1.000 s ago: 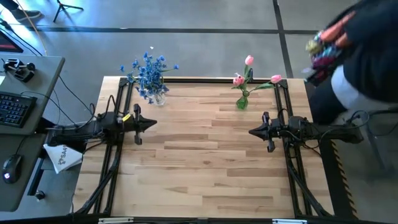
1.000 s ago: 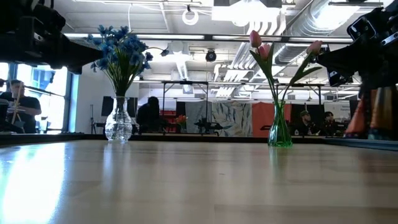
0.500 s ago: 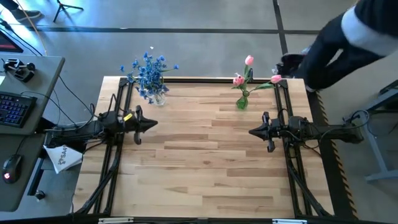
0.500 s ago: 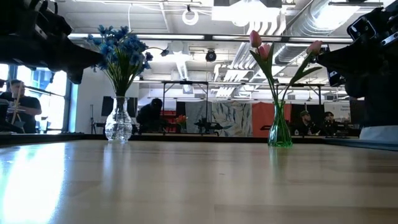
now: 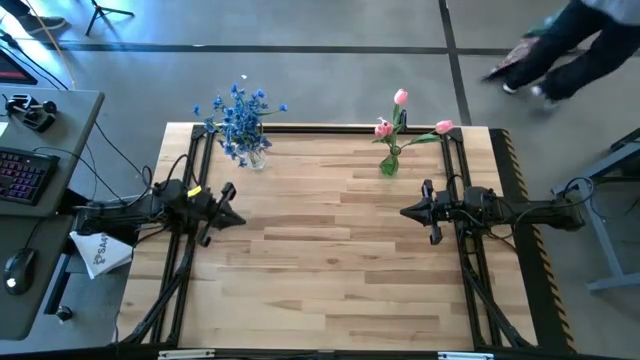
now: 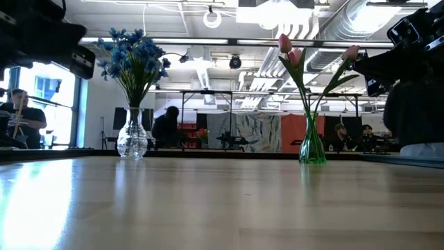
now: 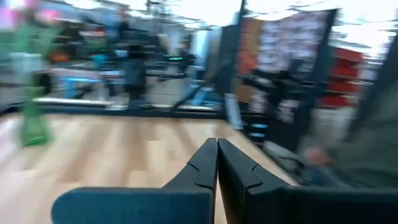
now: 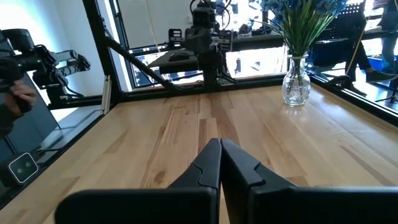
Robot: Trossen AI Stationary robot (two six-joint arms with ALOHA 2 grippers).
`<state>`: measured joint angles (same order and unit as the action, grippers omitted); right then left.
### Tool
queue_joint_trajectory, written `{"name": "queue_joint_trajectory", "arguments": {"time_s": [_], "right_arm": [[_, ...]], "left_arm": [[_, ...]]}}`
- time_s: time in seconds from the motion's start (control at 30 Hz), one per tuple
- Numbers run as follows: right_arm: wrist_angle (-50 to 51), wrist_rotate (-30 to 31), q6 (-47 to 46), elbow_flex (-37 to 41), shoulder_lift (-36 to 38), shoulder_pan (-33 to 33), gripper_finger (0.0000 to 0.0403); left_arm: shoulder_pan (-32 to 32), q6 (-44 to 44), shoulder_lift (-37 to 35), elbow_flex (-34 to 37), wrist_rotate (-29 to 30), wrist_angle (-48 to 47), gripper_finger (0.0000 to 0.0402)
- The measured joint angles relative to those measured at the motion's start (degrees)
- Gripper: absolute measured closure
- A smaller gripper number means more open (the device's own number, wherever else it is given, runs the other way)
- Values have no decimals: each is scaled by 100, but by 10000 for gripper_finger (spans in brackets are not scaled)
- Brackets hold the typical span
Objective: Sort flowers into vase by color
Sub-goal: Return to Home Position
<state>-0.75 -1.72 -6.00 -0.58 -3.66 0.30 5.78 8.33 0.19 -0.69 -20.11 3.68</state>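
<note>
Since a second ago, my left gripper (image 5: 232, 219) has turned and shifted slightly toward the near edge, and the person (image 5: 570, 45) has walked off.

From above, the right gripper (image 5: 406, 212) sits parked at its side. The blue flowers (image 5: 238, 115) are in the clear vase (image 5: 256, 158) and the tulips (image 5: 400, 97) are in the green vase (image 5: 388, 165), both at the table's (image 5: 330, 270) far edge, probably to keep them clear of the arms.

Low view: both bunches stand upright.

Wrist views: both sets of jaws are pinched together and empty, so I'd say we're just homing.
</note>
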Motion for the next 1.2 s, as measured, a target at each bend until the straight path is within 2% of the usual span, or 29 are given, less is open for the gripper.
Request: {"name": "queue_joint_trajectory", "arguments": {"time_s": [0.07,0.17,0.3,0.4,0.53,1.2], "right_arm": [[0,0,1,0,0,0,402],[0,0,0,0,0,1,402],[0,0,0,0,-2,0,402],[0,0,1,0,-2,1,402],[0,0,0,0,-2,0,402],[1,0,0,0,-2,1,402]], "left_arm": [[-50,3,2,0,-354,14,401],[-77,-110,1,-1,-408,20,401],[-72,-471,2,-2,757,-79,401],[-70,-379,61,-2,1569,-247,401],[-70,-263,152,-2,2025,-260,401],[-70,-296,157,-2,2079,-258,401]]}}
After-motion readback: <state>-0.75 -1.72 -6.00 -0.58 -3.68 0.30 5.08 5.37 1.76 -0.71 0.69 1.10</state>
